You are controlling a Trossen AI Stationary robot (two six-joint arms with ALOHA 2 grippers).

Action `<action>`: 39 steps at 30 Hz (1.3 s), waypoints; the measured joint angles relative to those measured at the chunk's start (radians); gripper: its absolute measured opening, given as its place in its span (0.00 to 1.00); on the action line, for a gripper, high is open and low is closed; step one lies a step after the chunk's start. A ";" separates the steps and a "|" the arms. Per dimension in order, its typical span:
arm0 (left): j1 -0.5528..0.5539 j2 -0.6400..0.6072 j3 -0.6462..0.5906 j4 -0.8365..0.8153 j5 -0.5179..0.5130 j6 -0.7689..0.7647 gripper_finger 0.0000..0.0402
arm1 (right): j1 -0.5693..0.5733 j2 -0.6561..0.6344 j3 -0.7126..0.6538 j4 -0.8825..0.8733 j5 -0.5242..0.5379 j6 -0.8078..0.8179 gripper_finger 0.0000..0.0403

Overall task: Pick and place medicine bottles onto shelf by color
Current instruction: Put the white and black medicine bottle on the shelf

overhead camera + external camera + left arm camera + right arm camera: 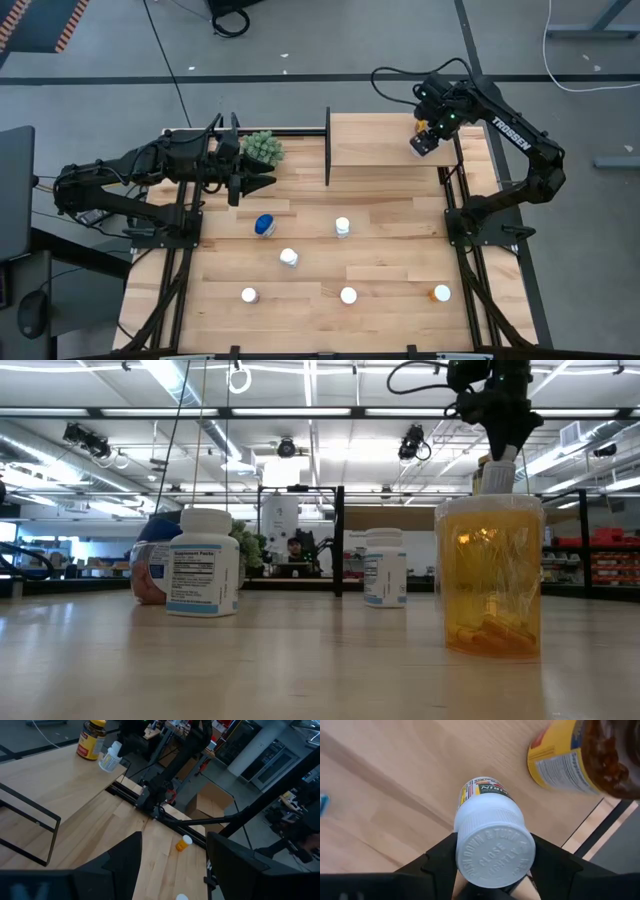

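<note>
A slatted wooden table (380, 235) carries a raised light-wood shelf (370, 140) at its far side, with a green spiky plant (262, 147) beside it. The right gripper (424, 143) is clamped on a white-capped bottle (492, 845) over the shelf's right end, next to a large amber bottle (585, 760). The left gripper (262, 184) hovers near the plant, fingers apart and empty. A blue bottle (264, 225), four white ones and an orange bottle (441, 293) stand on the table.

The right claw (492, 885) clamps a white-capped bottle (490, 837) over the light-wood shelf (375, 140), an amber yellow-labelled bottle (580, 757) just beside it; five, perhaps six, bottles stand well apart below.
</note>
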 joint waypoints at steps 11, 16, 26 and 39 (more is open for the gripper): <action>0.000 0.000 0.000 0.000 0.000 -0.007 0.57 | 0.015 -0.106 -0.096 -0.001 -0.020 -0.042 0.55; 0.007 0.000 0.000 0.000 0.000 -0.008 0.57 | 0.011 -0.142 -0.109 -0.001 0.014 -0.038 0.55; 0.012 0.000 0.000 0.000 0.000 -0.031 0.57 | -0.084 -0.089 -0.110 0.000 0.018 0.014 0.55; 0.012 0.000 0.000 0.001 0.000 -0.035 0.57 | -0.112 -0.052 -0.110 -0.001 -0.011 0.058 0.59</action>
